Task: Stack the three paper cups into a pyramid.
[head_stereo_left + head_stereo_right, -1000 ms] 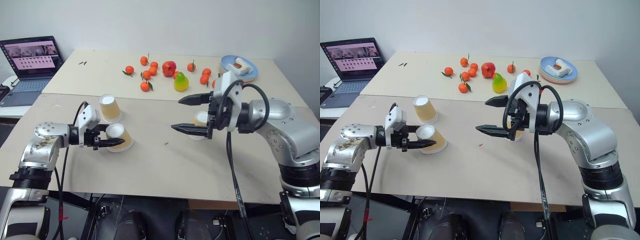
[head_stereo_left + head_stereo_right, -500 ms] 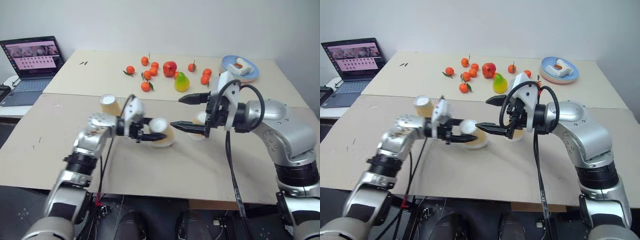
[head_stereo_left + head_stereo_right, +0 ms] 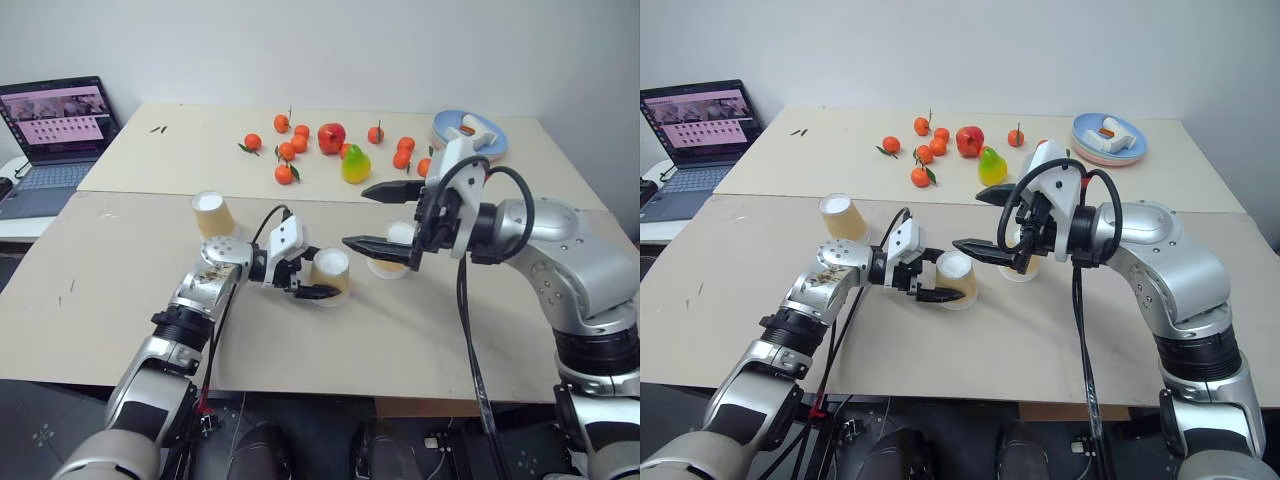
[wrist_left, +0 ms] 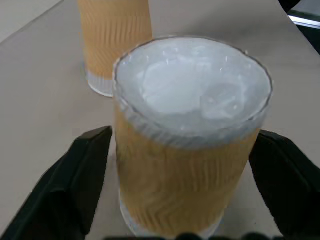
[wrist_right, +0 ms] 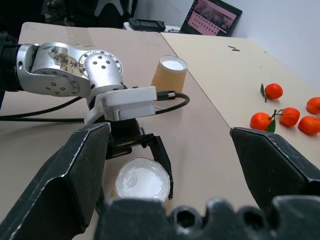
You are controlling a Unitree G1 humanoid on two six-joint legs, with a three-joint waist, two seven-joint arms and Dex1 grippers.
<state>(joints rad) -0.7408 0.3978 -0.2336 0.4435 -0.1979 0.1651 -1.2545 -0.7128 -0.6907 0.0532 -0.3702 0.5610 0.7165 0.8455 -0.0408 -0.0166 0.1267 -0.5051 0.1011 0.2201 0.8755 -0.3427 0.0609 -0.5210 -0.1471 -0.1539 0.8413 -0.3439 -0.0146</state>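
Three tan paper cups stand base up on the table. One cup is alone at the left. The middle cup stands between the fingers of my left gripper, which is open around it, a finger on each side. A third cup sits just right of it, partly hidden behind the lower finger of my right gripper. That gripper hovers wide open above the table, up and to the right of the middle cup. From the right wrist I see the middle cup and the left cup.
Several oranges, a red apple and a yellow-green pear lie on the far table. A blue plate with a small object is at the back right. An open laptop is at the far left.
My left arm swung right with the tilted cup, set it base up beside the right-hand cup, and its fingers opened. My right gripper stayed in place, open.
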